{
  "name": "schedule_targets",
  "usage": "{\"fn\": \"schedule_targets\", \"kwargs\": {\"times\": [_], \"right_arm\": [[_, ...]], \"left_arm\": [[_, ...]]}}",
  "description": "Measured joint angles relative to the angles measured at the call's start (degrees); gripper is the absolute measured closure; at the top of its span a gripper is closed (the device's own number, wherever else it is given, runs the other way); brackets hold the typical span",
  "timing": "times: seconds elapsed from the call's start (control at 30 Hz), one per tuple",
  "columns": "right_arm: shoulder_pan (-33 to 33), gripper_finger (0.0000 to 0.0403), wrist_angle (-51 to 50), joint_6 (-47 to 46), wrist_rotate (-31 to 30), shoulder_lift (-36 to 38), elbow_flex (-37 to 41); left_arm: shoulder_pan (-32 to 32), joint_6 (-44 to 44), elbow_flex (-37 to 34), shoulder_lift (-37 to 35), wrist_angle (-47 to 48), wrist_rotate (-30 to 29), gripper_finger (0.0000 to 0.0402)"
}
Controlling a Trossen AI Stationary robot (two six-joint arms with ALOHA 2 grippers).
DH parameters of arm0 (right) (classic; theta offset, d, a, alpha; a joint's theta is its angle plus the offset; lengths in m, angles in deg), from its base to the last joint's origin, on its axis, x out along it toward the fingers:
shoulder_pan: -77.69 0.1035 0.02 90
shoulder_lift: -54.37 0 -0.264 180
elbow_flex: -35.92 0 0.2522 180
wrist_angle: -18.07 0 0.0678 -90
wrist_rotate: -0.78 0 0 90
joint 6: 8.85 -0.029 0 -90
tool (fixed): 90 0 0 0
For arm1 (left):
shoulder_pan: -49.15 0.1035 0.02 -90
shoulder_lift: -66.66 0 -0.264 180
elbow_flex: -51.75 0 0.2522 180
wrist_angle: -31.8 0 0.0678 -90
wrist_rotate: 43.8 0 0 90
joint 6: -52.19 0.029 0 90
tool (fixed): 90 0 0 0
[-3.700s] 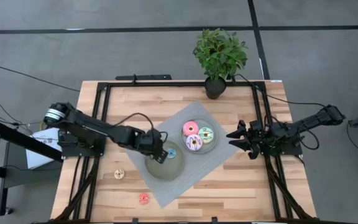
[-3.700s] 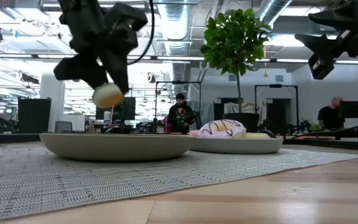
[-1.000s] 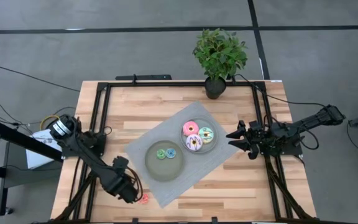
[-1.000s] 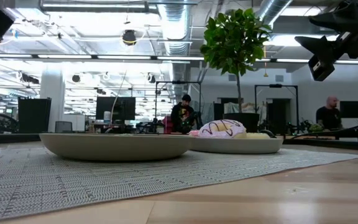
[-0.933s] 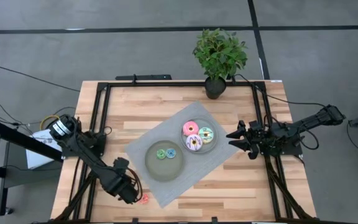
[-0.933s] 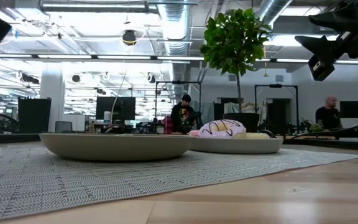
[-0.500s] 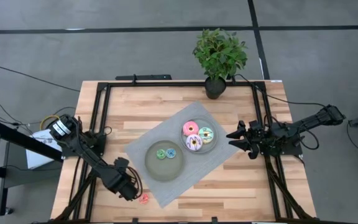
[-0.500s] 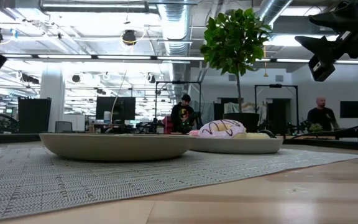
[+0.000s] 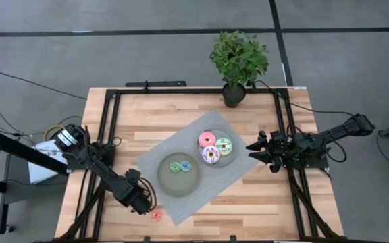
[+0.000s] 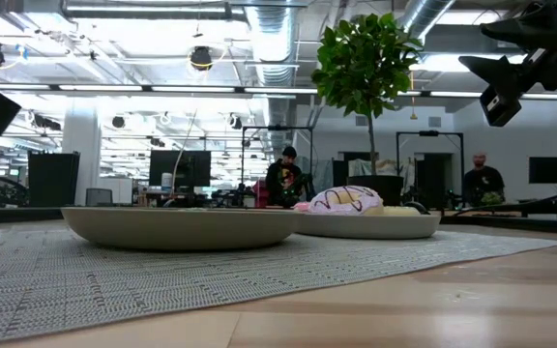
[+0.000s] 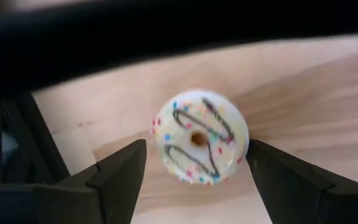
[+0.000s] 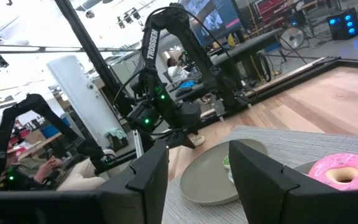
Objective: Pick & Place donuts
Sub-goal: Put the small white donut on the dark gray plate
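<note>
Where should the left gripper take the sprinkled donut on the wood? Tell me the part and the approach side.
Pinch its outer rim at two opposite sides, coming from above. The donut lies flat, icing up, and the left gripper hangs open astride it.

One word can be read: "TROSSEN", in white letters running down the left arm (image 12: 155, 46) in the right wrist view. A few letters are soft, so the spelling is probably right.

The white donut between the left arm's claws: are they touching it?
Apart. The left wrist view shows the white donut centred in the open left tool, with bare wood visible between it and the left-hand finger.
</note>
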Motion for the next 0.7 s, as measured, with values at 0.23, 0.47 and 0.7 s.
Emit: {"fn": "schedule_targets", "kwargs": {"times": [0.23,0.47,0.7], "right_arm": [[0.0,0.0241,0.0,0.02,0.01,0.0,0.0],[0.0,0.0242,0.0,0.0,0.01,0.0,-0.01],[0.0,0.0242,-0.02,0.0,0.06,0.0,-0.01]], "left_arm": [[1.51,3.08,-0.07,0.09,0.25,-1.52,0.0127],[1.61,4.05,-1.78,-0.09,-2.64,-0.24,0.0127],[1.65,3.58,-2.71,-0.13,-4.24,1.08,0.0127]]}}
